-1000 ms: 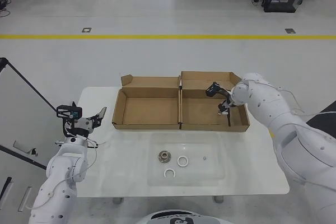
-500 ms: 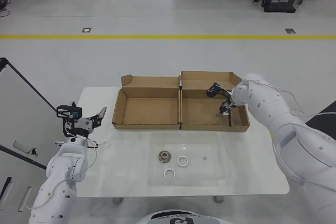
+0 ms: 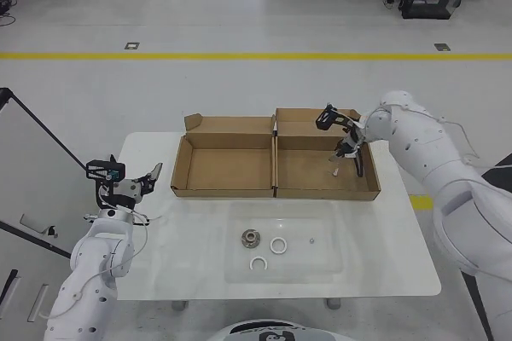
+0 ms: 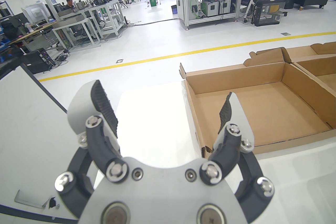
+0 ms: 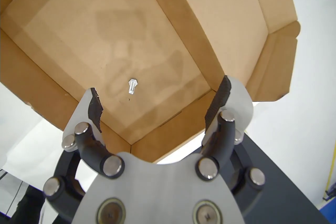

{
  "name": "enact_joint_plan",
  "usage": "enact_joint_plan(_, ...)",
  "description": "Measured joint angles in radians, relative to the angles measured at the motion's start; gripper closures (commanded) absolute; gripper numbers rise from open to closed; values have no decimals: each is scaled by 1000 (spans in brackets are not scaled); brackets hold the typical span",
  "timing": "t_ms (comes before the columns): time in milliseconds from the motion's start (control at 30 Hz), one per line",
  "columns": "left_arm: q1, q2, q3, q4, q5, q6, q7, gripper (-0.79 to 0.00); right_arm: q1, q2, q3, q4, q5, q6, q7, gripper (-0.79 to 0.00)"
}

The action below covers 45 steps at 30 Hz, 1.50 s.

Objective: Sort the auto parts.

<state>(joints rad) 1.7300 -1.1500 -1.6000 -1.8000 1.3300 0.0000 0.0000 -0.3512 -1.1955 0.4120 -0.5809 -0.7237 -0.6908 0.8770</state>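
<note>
From the top view, the right gripper [image 3: 347, 160] hangs over the right box [image 3: 303, 169], near its outer wall, jaws spread and holding nothing. A small bolt [image 3: 334, 171] lies on that box's floor just beside the fingers. The left box [image 3: 226, 169] sits against it, each with its own wall. In front of both, on the white table [image 3: 384, 247], a clear tray [image 3: 324, 266] holds a metal bearing [image 3: 251, 239], two white rings [image 3: 278, 245] [image 3: 258, 263] and one tiny part [image 3: 312, 242] (too small to tell what it is). The left gripper [image 3: 147, 179] is at the table's left edge, well apart from the boxes.

In the left wrist view, the left gripper [image 4: 164, 93] stands wide apart with nothing between its ribbed pads [image 4: 103, 104], above the table beside the left box [image 4: 262, 107].

In the right wrist view, the right gripper [image 5: 158, 86] is spread over the cardboard floor, and the bolt [image 5: 132, 86] lies on its side below, clear of both fingers.
</note>
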Motion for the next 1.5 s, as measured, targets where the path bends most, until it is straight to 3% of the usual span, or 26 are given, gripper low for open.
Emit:
enact_joint_plan(200, 0, 0, 0, 0, 0, 0, 0, -785, -34, 66, 61, -189, 17, -29, 69, -785)
enact_joint_plan(367, 0, 0, 0, 0, 0, 0, 0, -785, -86, 136, 130, -352, -2, -127, 87, -785)
enact_joint_plan(567, 0, 0, 0, 0, 0, 0, 0, -785, -209, 242, 260, -762, 109, 63, 316, -785)
enact_joint_plan(833, 0, 0, 0, 0, 0, 0, 0, -785, -300, 361, 323, -1081, 194, 153, 406, -785)
enact_joint_plan(1133, 0, 0, 0, 0, 0, 0, 0, -785, -283, 445, 282, -1249, 302, 188, 441, -785)
enact_joint_plan(1500, 0, 0, 0, 0, 0, 0, 0, -785, -131, 504, 72, -1338, 401, 202, 455, -785)
